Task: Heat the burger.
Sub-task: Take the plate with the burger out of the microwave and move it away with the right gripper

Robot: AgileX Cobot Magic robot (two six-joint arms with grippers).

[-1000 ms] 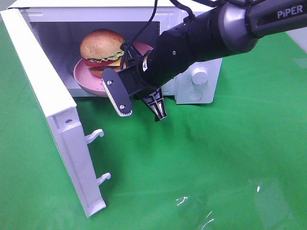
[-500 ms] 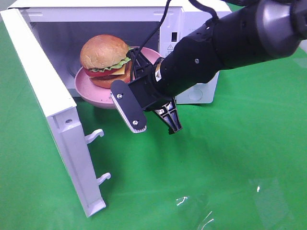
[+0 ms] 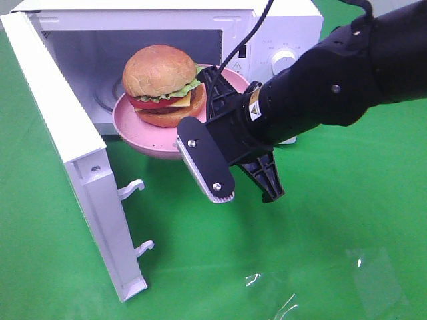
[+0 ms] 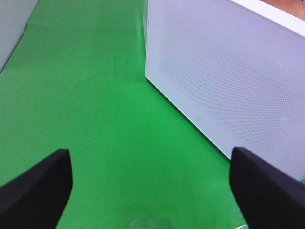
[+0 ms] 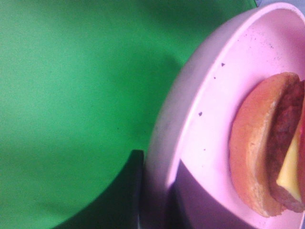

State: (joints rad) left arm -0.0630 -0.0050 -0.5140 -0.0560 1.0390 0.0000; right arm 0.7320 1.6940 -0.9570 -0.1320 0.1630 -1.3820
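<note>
Burger: the burger (image 3: 162, 83) sits on the pink plate (image 3: 143, 137), which hangs at the mouth of the microwave (image 3: 267, 30), partly inside the cavity and partly over the green mat (image 3: 320, 253).
Plate: its near rim is pinched in my right gripper (image 3: 217, 113); my wrist view shows the rim (image 5: 190, 124) running right into my fingers.
Right fingers: nearly closed, clamped on the plate's edge and carrying the load.
Left fingers: my left gripper (image 4: 152, 186) is spread wide and holds nothing, hovering over the mat beside the microwave's open door.
Door: the door (image 3: 73, 167) stands fully open, latch hooks showing.
Done, as I judge it: door open, burger plated and in my grasp at the opening.
Left, as I judge it: the plated burger is still to be drawn fully clear of the cavity.
</note>
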